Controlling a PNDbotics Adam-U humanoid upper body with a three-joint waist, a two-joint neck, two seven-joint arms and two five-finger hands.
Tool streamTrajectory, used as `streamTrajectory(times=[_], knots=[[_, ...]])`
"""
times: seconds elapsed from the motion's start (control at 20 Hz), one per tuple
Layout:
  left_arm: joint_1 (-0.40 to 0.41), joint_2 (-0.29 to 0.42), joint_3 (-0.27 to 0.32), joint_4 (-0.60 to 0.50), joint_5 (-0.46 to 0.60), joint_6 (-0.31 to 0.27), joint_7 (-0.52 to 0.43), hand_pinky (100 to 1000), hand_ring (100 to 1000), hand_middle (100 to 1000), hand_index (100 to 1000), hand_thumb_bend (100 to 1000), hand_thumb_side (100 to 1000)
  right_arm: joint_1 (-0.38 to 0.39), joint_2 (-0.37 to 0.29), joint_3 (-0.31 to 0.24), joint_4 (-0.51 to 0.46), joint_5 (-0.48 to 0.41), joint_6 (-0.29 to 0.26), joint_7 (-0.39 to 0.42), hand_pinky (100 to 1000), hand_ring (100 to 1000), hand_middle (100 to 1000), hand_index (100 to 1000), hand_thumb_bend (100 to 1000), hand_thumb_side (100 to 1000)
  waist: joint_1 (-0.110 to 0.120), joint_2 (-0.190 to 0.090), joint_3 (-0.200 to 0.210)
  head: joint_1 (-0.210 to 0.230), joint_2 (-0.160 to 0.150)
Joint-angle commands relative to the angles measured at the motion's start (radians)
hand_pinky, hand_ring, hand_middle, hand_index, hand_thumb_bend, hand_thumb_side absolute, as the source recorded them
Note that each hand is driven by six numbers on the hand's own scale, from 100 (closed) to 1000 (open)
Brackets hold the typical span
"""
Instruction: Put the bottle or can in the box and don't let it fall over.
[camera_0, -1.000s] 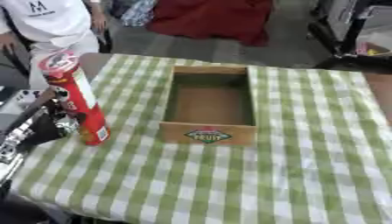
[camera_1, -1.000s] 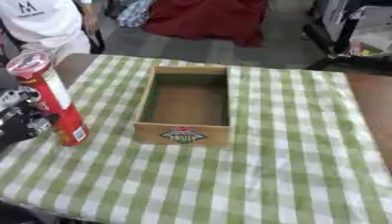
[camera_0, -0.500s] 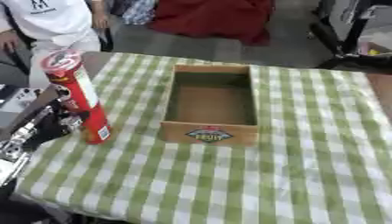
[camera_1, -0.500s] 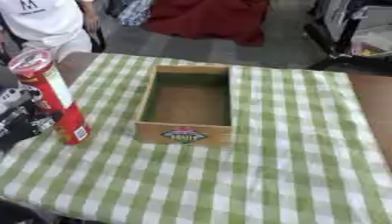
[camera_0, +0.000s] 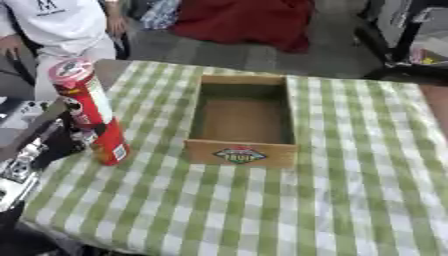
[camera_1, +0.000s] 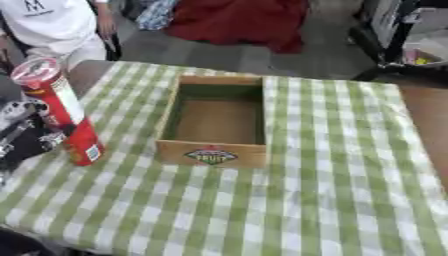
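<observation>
A tall red can (camera_0: 90, 116) with a pale lid stands upright on the green checked tablecloth, left of the box. My left hand (camera_0: 51, 146), black with silver parts, comes in from the left edge and is pressed against the can's lower half, fingers curled round it. The open wooden box (camera_0: 241, 152), with a fruit label on its near wall, sits in the middle of the table and holds nothing. A narrow strip of cloth separates the can from the box's left wall. My right hand shows in neither view.
The checked tablecloth (camera_1: 332, 190) covers the table to the right of the box and in front of it. A person in a white shirt (camera_0: 61, 25) sits past the far left corner. Red cloth and dark equipment lie on the floor beyond the far edge.
</observation>
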Motion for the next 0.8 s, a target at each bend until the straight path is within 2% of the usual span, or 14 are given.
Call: streamTrajectory(times=[0.05,0.8], knots=[[-0.022,0.025,0.006,-0.010,-0.009,0.000,0.008,1000,1000,917,997,394,468,-0.013,-0.021,-0.005,-0.022,-0.003,-0.002,0.004,811,773,774,827,100,710,-0.001,-0.006,-0.001,0.005,-0.009],[-0.054,0.016,-0.007,0.006,-0.023,0.006,0.007,1000,1000,916,997,395,474,-0.013,-0.019,-0.006,-0.022,-0.006,-0.003,0.006,812,775,775,828,100,714,-0.002,-0.004,-0.004,0.014,-0.015]])
